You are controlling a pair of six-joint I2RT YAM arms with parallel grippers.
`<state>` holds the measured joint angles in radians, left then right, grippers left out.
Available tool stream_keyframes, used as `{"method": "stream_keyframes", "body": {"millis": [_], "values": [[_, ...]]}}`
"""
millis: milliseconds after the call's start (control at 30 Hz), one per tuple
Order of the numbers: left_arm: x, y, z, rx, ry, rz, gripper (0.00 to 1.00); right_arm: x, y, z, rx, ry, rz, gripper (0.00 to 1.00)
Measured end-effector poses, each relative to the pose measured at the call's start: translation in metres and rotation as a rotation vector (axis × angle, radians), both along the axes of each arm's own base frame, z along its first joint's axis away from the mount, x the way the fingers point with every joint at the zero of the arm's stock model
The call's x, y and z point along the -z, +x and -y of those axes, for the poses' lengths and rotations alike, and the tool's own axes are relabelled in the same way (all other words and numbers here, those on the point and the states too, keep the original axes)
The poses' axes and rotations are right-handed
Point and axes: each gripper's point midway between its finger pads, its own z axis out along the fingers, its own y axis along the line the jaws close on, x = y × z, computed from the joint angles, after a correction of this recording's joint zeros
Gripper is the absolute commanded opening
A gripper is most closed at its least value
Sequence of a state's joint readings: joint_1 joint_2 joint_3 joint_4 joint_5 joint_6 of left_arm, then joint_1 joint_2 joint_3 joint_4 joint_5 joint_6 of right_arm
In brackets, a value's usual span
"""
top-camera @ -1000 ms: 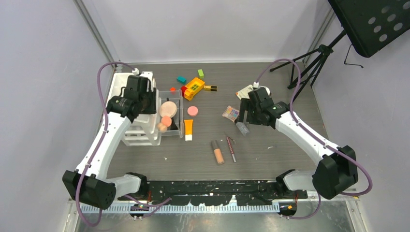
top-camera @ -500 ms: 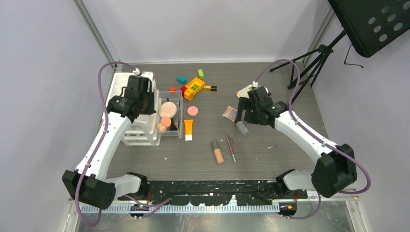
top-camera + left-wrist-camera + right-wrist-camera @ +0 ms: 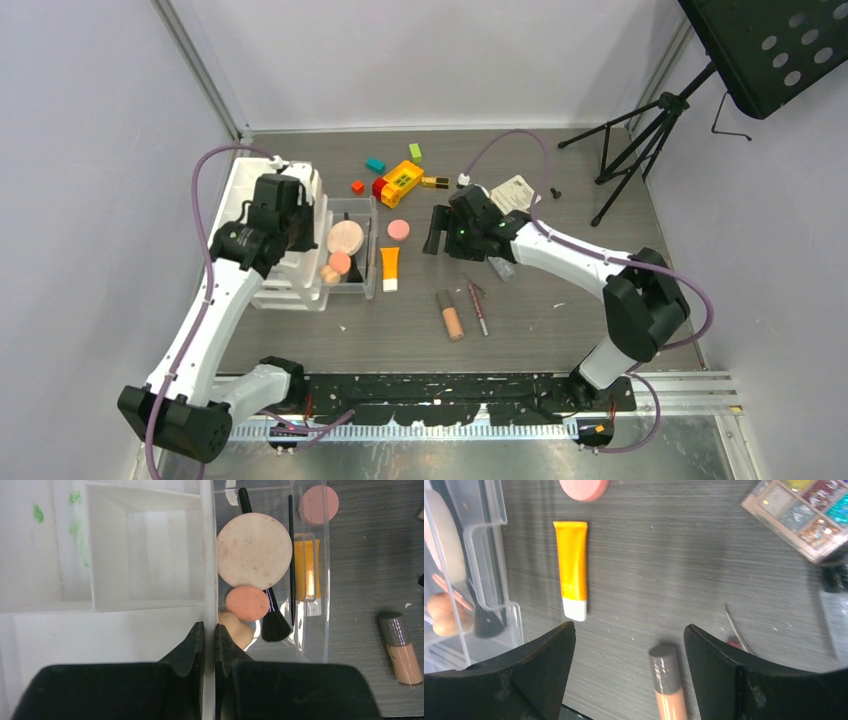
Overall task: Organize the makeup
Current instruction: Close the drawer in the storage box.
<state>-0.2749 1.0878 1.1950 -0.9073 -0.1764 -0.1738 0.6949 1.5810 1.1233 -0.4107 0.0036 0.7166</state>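
In the clear tray (image 3: 325,605) lie a large peach compact (image 3: 254,550), a small orange compact (image 3: 247,603) and a black brush (image 3: 275,625). My left gripper (image 3: 209,630) is shut on the thin wall where the white organizer (image 3: 262,290) meets that tray. On the table lie an orange tube (image 3: 571,565), a pink compact (image 3: 399,229), a beige tube (image 3: 667,680), a red pencil (image 3: 478,308) and an eyeshadow palette (image 3: 804,515). Low over the table, my right gripper (image 3: 629,630) stands open, nothing between its fingers.
At the back are a yellow-and-red toy brick (image 3: 400,182), a gold-black lipstick (image 3: 435,182), and teal (image 3: 375,165), green (image 3: 415,152) and red (image 3: 357,186) blocks. A paper card (image 3: 515,190) lies behind my right arm. A tripod (image 3: 620,160) stands at the far right.
My left gripper has closed on the organizer's wall. The organizer and tray have shifted slightly nearer. My right arm has swung left from the palette to above bare table behind the beige tube, still open.
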Motion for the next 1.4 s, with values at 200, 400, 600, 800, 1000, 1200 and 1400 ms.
{"method": "stream_keyframes", "body": {"millis": [200, 400, 600, 800, 1000, 1200, 1400], "values": [[0.000, -0.004, -0.002, -0.003, -0.012, 0.070, 0.00, 0.023, 0.011, -0.035, 0.044, 0.050, -0.001, 0.82], [-0.001, -0.004, -0.003, -0.006, -0.016, 0.087, 0.00, 0.048, 0.014, -0.071, 0.018, 0.031, -0.019, 0.82], [-0.001, -0.004, -0.003, -0.006, -0.019, 0.094, 0.00, 0.027, 0.024, -0.116, -0.025, 0.082, 0.033, 0.82], [-0.001, -0.004, -0.002, -0.005, -0.022, 0.096, 0.00, 0.018, 0.027, -0.161, -0.069, 0.101, 0.075, 0.82], [-0.001, -0.004, -0.002, -0.002, -0.025, 0.096, 0.00, 0.029, 0.013, -0.195, -0.120, 0.084, 0.077, 0.82], [-0.001, -0.004, -0.001, 0.001, -0.029, 0.095, 0.00, 0.023, 0.005, -0.221, -0.156, 0.105, 0.091, 0.82], [-0.001, -0.004, -0.001, 0.002, -0.029, 0.095, 0.00, 0.013, -0.002, -0.238, -0.189, 0.173, 0.083, 0.82]]}}
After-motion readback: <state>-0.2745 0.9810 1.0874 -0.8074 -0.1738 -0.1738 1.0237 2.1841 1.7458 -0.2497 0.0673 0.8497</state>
